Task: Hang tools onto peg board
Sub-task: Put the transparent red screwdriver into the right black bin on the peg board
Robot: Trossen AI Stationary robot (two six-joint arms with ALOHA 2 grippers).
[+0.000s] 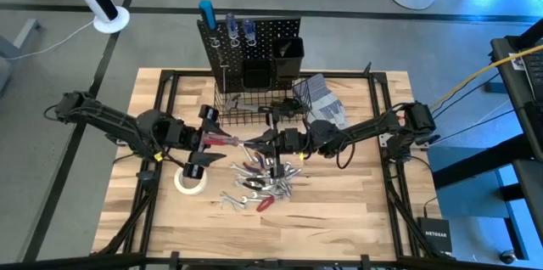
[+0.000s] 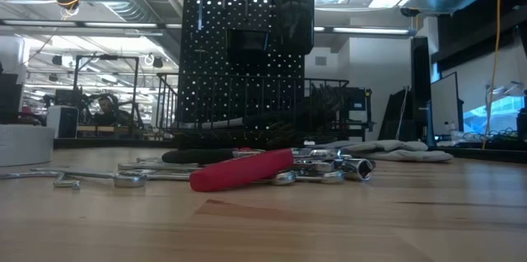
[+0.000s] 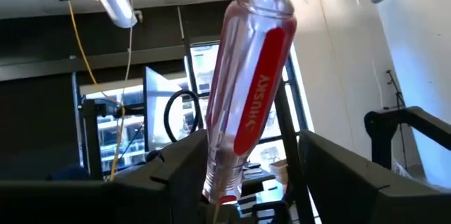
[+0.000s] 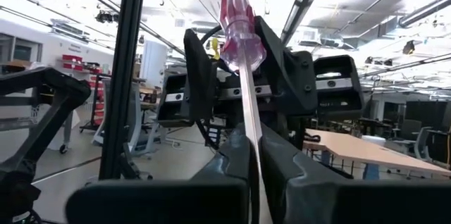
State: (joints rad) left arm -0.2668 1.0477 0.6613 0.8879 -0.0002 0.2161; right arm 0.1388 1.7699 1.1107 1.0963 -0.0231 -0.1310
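Peg board (image 1: 254, 36) stands at the bench's (image 1: 356, 210) 12 o'clock edge; the tool pile (image 1: 263, 181) lies at centre. Above it a screwdriver (image 1: 227, 140) spans the two arms: right gripper (image 1: 261, 143) pinched on the thin shaft, left gripper (image 1: 204, 140) spread wide around the handle. Light and rigid, I judge; the glossy handle may slip, so grip it mid-length.

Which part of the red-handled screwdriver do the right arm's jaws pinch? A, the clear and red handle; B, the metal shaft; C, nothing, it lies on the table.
B: in the right wrist view the right gripper is closed on the thin shaft of the screwdriver, whose handle sits in the open left gripper.
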